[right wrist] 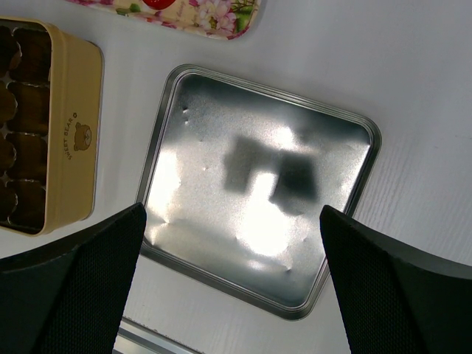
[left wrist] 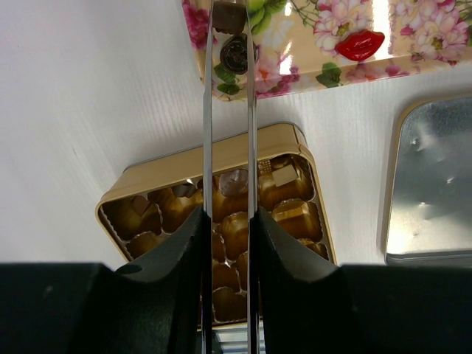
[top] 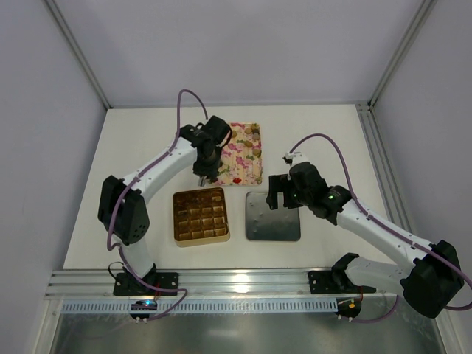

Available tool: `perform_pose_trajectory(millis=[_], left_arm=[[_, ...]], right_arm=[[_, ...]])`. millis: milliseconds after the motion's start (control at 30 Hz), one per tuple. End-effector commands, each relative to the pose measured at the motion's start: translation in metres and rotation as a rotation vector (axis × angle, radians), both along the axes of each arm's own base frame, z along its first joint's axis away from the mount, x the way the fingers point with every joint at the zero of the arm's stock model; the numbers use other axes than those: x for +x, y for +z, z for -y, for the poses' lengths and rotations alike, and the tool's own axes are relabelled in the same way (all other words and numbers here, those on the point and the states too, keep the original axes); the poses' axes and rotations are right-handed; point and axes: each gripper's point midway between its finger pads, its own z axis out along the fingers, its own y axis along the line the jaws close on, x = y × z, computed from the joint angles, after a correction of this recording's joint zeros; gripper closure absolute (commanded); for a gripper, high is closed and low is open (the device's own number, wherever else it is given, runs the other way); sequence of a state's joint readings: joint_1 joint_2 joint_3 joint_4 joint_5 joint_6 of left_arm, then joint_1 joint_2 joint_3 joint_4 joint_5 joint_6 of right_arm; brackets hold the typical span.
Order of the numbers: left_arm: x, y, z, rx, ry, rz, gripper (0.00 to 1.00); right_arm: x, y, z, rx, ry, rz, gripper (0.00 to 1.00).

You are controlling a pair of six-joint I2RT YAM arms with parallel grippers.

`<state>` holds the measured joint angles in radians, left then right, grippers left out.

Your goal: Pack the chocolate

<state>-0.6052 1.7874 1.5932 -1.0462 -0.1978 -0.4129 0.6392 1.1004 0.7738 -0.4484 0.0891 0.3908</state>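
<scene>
The gold box (top: 175, 218) holds a grid of gold-brown compartments, mostly empty, at the centre-left of the table. My left gripper (top: 205, 177) hovers over the near-left corner of the pink-floral tray (top: 247, 151). In the left wrist view its long thin blades (left wrist: 207, 110) are shut on a small brown chocolate piece (left wrist: 230, 21) at their tips, above the tray (left wrist: 295, 44). The gold box (left wrist: 221, 156) lies below them. My right gripper (top: 282, 193) is open and empty above the grey lid (top: 273, 217); the lid lies inside-up (right wrist: 258, 184).
A round dark chocolate (left wrist: 234, 53) and a red lips-shaped sweet (left wrist: 359, 44) lie on the floral tray. The lid (left wrist: 435, 192) sits right of the gold box (right wrist: 70, 133). An aluminium rail (top: 243, 280) runs along the near edge, and frame posts stand at the far corners.
</scene>
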Motion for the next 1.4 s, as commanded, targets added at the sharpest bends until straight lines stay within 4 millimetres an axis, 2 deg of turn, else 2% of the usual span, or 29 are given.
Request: perform_pose_trajectory(millis=[0,433,800,933,967,1367], left_arm=[[0.013,0.021,0.005,-0.033,-0.002,0.06,0.74],[0.014,0.04,0.003,-0.043,0.001,0.089,0.75],[-0.005,0.067,-0.009,-0.074,0.007,0.118,0.75],[-0.022,0.072,-0.019,-0.074,0.012,0.106,0.75],[-0.028,0.079,-0.022,-0.088,0.013,0.119,0.75],[-0.091,0.082,-0.059,-0.105,0.024,0.097,0.74]], right_arm=[[0.006,0.009,-0.003,0.02,0.002,0.034,0.0],[0.007,0.009,-0.003,0.018,-0.001,0.036,0.0],[0.015,0.014,-0.006,0.019,-0.007,0.048,0.0],[0.019,0.017,-0.008,0.019,-0.012,0.056,0.0],[0.021,0.018,-0.009,0.018,-0.014,0.058,0.0],[0.033,0.019,-0.01,0.009,-0.054,0.069,0.0]])
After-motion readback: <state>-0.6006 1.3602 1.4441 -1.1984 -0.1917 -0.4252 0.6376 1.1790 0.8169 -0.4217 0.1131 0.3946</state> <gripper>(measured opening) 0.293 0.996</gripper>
